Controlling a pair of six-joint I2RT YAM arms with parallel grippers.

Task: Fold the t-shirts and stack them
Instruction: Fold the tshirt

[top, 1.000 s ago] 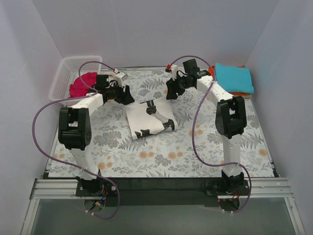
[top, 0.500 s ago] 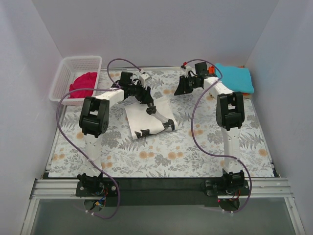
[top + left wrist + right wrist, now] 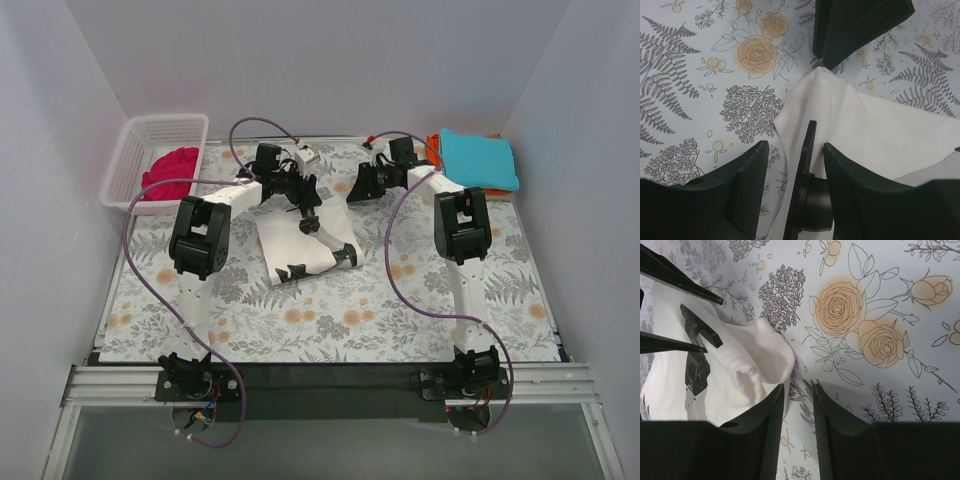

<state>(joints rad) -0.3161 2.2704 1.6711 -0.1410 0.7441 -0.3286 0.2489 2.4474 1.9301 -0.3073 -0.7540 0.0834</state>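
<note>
The off-white t-shirt, on the floral covering, is readied for folding. At its far edge the left gripper is spread, the right gripper narrowly parted, empty; both corners must be pinched.

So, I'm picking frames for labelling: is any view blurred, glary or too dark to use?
Top view: even light, sharp, only soft shadows. Left wrist view: tablecloth print crisp, own fingers dark with little detail. Right wrist view: white shirt bright but its folds show; no glare.
</note>
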